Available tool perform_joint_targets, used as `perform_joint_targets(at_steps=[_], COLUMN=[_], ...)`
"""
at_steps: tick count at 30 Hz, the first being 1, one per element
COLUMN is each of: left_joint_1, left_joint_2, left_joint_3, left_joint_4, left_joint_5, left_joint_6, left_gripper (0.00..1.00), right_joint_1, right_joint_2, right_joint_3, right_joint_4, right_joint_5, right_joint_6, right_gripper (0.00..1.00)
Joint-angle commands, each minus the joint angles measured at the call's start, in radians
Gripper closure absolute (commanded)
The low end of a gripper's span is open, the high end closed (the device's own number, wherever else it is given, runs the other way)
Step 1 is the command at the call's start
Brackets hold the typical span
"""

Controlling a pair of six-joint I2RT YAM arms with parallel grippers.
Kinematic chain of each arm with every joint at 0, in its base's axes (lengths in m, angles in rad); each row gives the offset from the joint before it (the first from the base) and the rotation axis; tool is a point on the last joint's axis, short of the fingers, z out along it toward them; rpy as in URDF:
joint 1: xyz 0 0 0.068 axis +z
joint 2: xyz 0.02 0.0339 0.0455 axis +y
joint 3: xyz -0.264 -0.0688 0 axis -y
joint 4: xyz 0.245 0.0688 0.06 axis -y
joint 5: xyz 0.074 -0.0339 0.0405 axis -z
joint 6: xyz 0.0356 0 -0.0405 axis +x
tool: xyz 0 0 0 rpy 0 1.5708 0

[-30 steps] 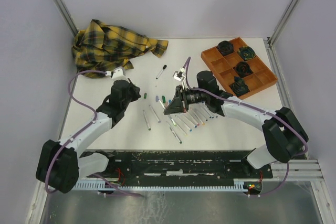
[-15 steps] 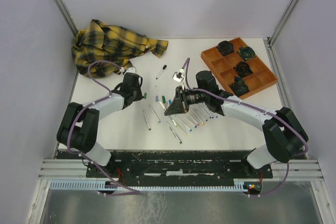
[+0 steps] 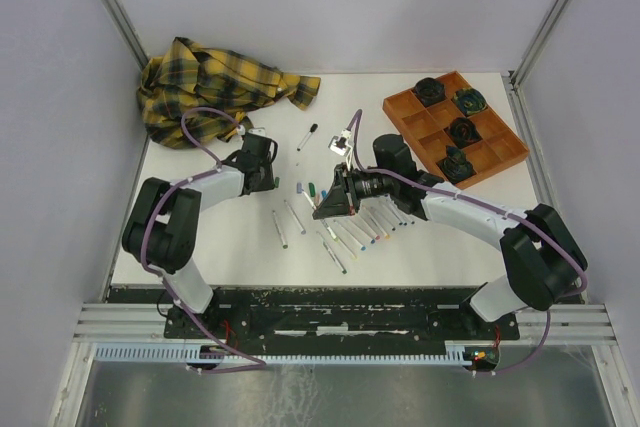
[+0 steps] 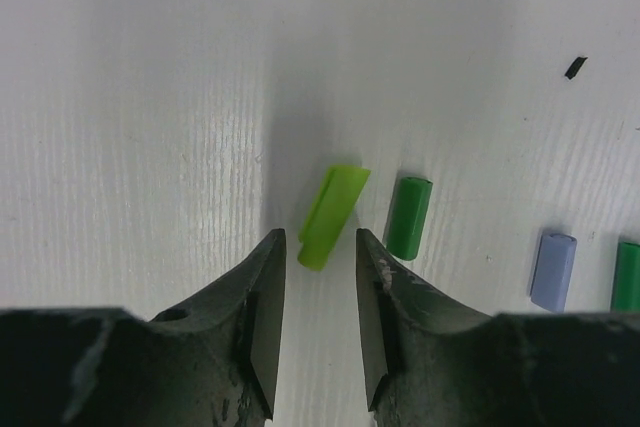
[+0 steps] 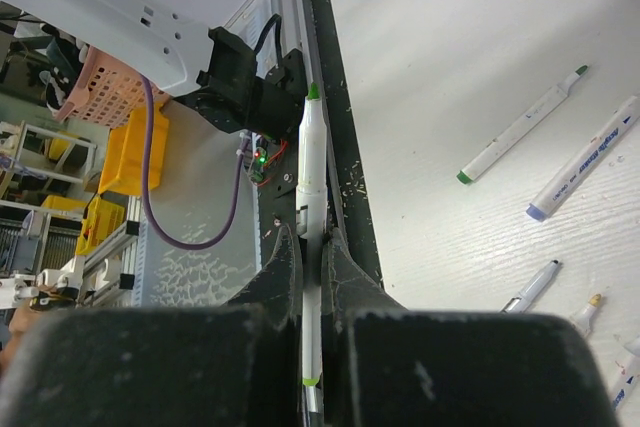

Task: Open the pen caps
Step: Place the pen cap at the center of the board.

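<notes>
Lime-green pen cap (image 4: 333, 215) lies loose on white counter (image 4: 140, 97), just beyond tips of left end effector (image 4: 318, 239); jaws partly apart, gripping nothing. Darker green cap (image 4: 408, 217) just right of it, lavender cap (image 4: 553, 269) farther right. Right end effector (image 5: 310, 247) clamped tight on white pen (image 5: 309, 147), green tip pointing away from it. Other pens (image 5: 520, 137) lie off to its right.
</notes>
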Motion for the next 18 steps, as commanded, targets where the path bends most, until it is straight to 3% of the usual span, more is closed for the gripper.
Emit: perform_joint_targets(at_steps=[1,10,15,18], left_joint_1=[0.007,0.007,0.007,0.007], left_joint_2=[-0.002,-0.162,-0.411,-0.608], left_joint_3=[0.036,-0.007,-0.105,-0.191], left_joint_4=[-0.011,0.011,0.030,0.081], left_joint_5=[-0.028,0.033,0.034,0.111], left_joint_6=[0.042,0.022,0.002,-0.044], left_gripper=[0.60,0.57,0.56,0.56], right_joint_1=[0.003,0.003,0.005,0.014], right_joint_2=[-0.012,0.003,0.015,0.035], right_joint_3=[0.044,0.040,0.043,0.069], right_joint_4=[0.009,0.006,-0.005,-0.058], right_joint_5=[0.012,0.026,0.036,0.057], right_joint_6=[-0.015,-0.010,-0.006,-0.015], right_gripper=[1.00,0.99,0.99,1.00])
